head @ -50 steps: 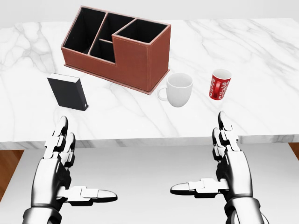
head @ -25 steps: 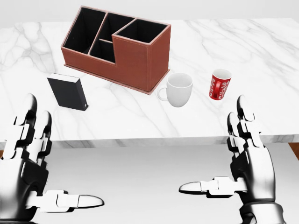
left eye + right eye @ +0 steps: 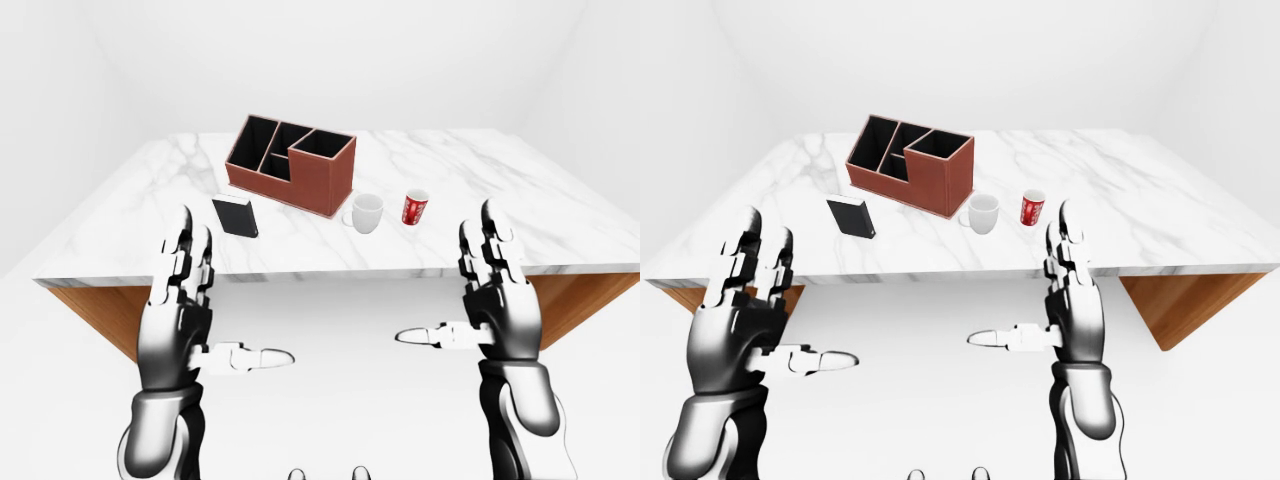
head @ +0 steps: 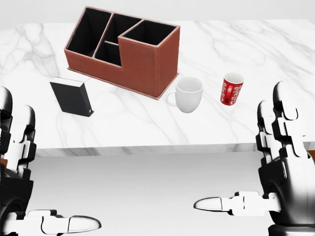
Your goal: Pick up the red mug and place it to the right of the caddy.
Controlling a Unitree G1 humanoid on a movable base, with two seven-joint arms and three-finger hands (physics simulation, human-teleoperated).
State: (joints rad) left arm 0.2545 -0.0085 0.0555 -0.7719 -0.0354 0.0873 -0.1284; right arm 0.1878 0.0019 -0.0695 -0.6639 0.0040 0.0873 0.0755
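The red mug (image 4: 232, 89) with a white pattern stands upright on the marble table (image 4: 275, 64), right of a white mug (image 4: 188, 94). The brown caddy (image 4: 125, 49) with black compartments stands upper left of both mugs. My right hand (image 4: 256, 169) is open, fingers up and thumb pointing left, below the table's near edge and below-right of the red mug. My left hand (image 4: 29, 182) is open in the mirrored pose, thumb pointing right, at the lower left. Both hands are empty.
A small black box (image 4: 72, 96) stands on the table left of the white mug. The table's near edge (image 4: 157, 147) runs across the head view; wooden sides show beneath it in the eye views (image 3: 95, 305). White floor lies below.
Both hands have moved outward and nearer the camera: the left hand toward the lower left edge, the right hand toward the right edge. The things on the table have not moved.
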